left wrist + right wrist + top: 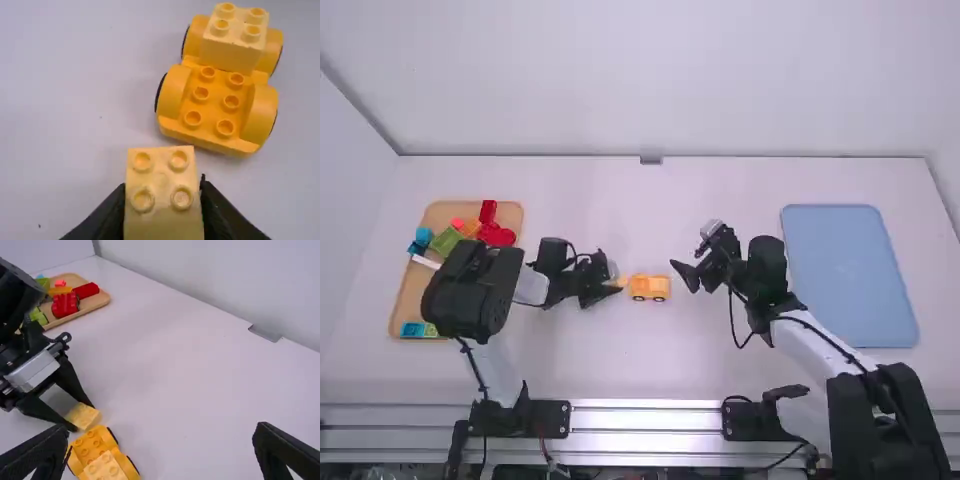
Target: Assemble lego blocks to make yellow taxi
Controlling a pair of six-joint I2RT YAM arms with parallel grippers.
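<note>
left jaws clamped on a pale yellow block (162,192) near the yellow wheeled base (212,135) — right jaws wide apart.

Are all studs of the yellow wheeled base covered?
No, six studs on the wheeled base stand bare beside its pale yellow block.

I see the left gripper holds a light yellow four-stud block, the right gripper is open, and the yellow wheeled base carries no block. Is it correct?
Not fully: the yellow wheeled base carries a light yellow block at one end, as the left wrist view shows. The left gripper does hold a four-stud block, and the right gripper is open.
</note>
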